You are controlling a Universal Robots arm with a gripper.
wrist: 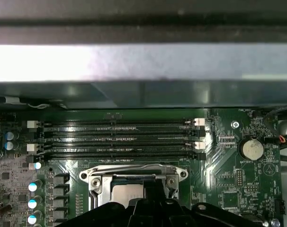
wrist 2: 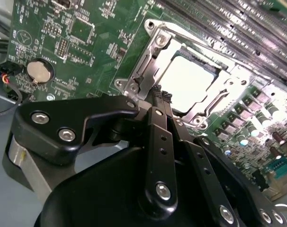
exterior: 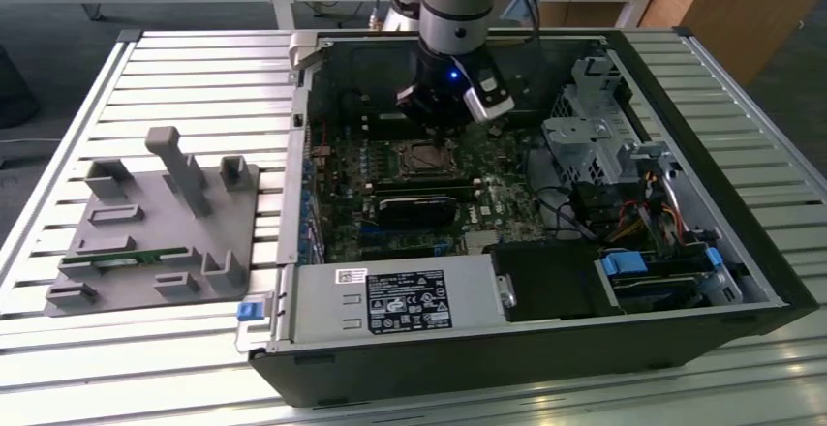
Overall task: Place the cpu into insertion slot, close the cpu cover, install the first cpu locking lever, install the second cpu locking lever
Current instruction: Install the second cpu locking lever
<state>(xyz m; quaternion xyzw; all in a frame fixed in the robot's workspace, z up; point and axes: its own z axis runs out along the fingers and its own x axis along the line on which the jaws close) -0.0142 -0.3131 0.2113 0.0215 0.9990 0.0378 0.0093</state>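
The cpu (wrist 2: 188,85) shows its bright silver top inside the insertion slot (exterior: 424,159) on the green board. The cpu cover (wrist 2: 207,103), a silver frame, lies flat around it, with the chip seen through its window. My gripper (wrist 2: 161,94) is shut with nothing between its black fingers. Their tips hover just over one edge of the cover, near a corner screw. In the first wrist view the cpu (wrist: 124,193) and the cover (wrist: 134,172) sit just beyond the gripper (wrist: 150,198). In the exterior view the gripper (exterior: 446,116) hangs directly behind the slot.
Long black memory slots (wrist: 120,139) run beside the socket, and a coin battery (wrist: 251,149) sits further off. A black card (exterior: 416,205) lies in front of the socket. The case walls (exterior: 300,116) ring the board. A grey fixture (exterior: 155,223) stands outside on the exterior view's left.
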